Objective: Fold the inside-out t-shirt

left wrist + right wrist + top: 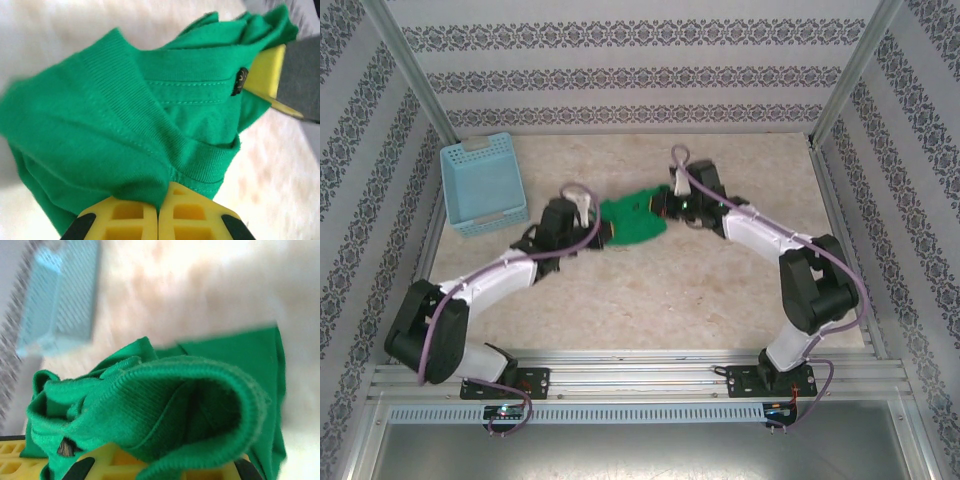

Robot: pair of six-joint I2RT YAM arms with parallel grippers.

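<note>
1. The pale speckled desk (700, 290) lies bare along its near and right sides.
2. The light blue plastic lattice basket (483, 183) sits far left.
3. The bright green cloth t-shirt (635, 218) hangs bunched above mid-desk.
4. The left end effector (603, 228) and right end effector (665, 205) pinch its opposite edges.

Bright green t-shirt (638, 219), light blue lattice basket (482, 183), yellow tool fingers (159, 220), patterned striped walls (620, 70)

Lab-style robot test cell: aluminium frame posts (415, 75) at 11 and 1 o'clock, patterned wall panels (620, 40) on three sides, beige tabletop (650, 300), slotted aluminium rail (640, 372) at 6 o'clock with bolted arm bases (505, 383).
</note>
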